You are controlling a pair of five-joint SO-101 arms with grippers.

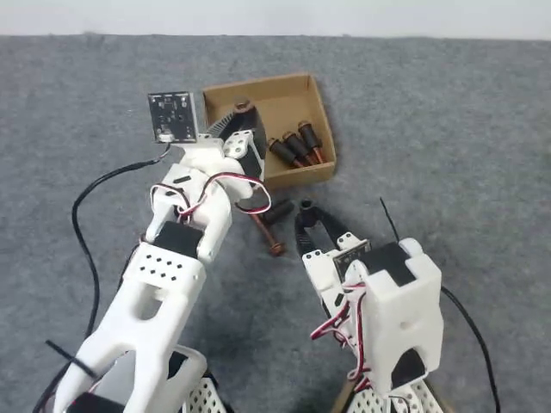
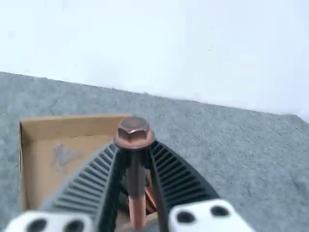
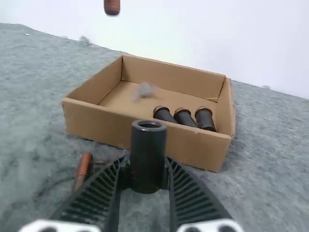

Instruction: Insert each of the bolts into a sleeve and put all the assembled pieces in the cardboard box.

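Note:
My left gripper (image 1: pixel 241 120) hangs over the near left part of the cardboard box (image 1: pixel 314 99) and is shut on a copper bolt (image 2: pixel 133 133), held upright with its hex head above the jaws. My right gripper (image 1: pixel 306 217) is held a little above the carpet in front of the box, shut on a black sleeve (image 3: pixel 148 152) that stands upright with its open end up. Three assembled pieces (image 1: pixel 298 144) lie side by side in the box's right half, also visible as the three pieces (image 3: pixel 183 116). A loose bolt (image 1: pixel 267 234) and a dark sleeve (image 1: pixel 279 211) lie on the carpet between the grippers.
Grey carpet (image 1: pixel 448 129) covers the table, with open room to the right of the box and at the far left. A black cable (image 1: pixel 86 224) loops beside the left arm. The loose bolt (image 3: pixel 83 170) lies just beside my right gripper.

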